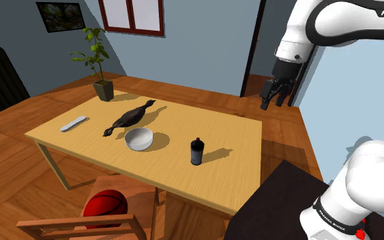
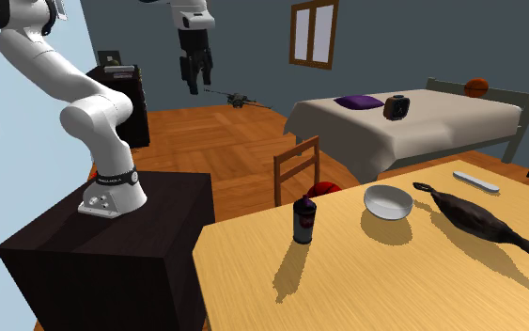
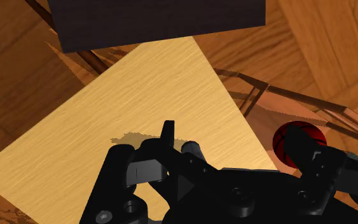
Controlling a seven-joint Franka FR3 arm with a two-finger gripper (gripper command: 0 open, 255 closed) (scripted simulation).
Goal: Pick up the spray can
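**Claw spread and empty, high above the can**

The all-black two-finger claw point(image 1: 272, 103) hangs high over the corner of the table nearest the stand. Its fingers are spread wide and nothing is between them, which suits an approach that has not begun. Well below it, the black cylindrical spray can point(image 1: 196, 151) stands upright on the light wooden table point(image 1: 234, 133). In the shoulder view the can is to the right of a round white bowl point(image 1: 138, 139) and apart from it. That gap likely leaves the fingers room on both sides. A long, dark, bird-shaped figure point(image 1: 130, 117) lies beyond the bowl, out of the way.
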